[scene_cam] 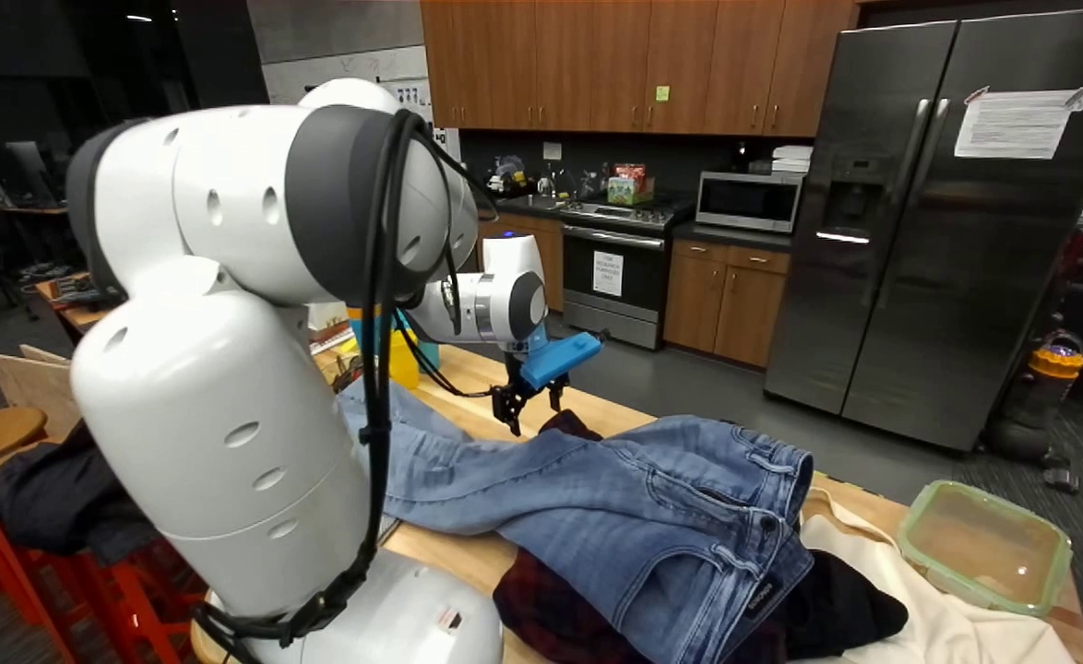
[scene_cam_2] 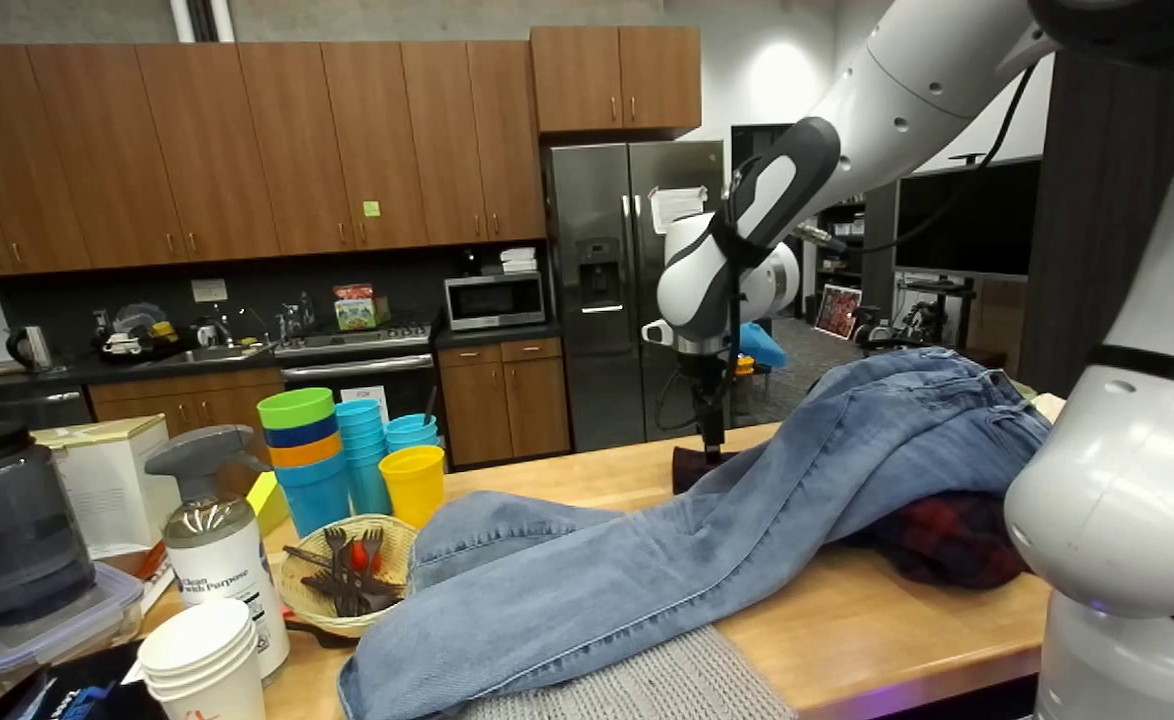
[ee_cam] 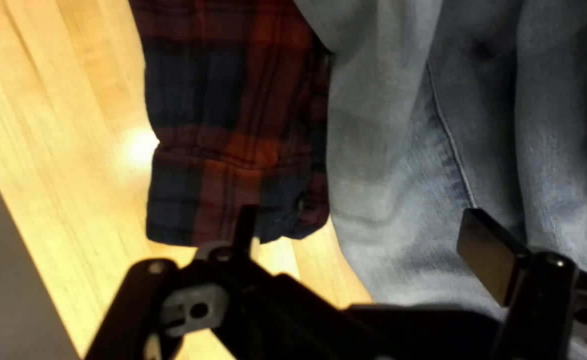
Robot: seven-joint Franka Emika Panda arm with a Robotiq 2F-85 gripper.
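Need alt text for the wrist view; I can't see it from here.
An open tool, holding nothing, stands at the bottom edge, with plaid cloth left of centre and jeans filling the right. Whether it touches either is unclear. A wooden table shows at left.

Wrist view — soft focus, glaring tabletop (ee_cam: 129, 149)

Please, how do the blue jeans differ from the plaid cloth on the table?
The jeans are faded blue; the plaid cloth is checked in red and dark blue. The jeans lie on top; the plaid cloth is partly covered by them. The jeans stretch far along the table; the plaid cloth shows only in places. Both are fabric, resting on the table.
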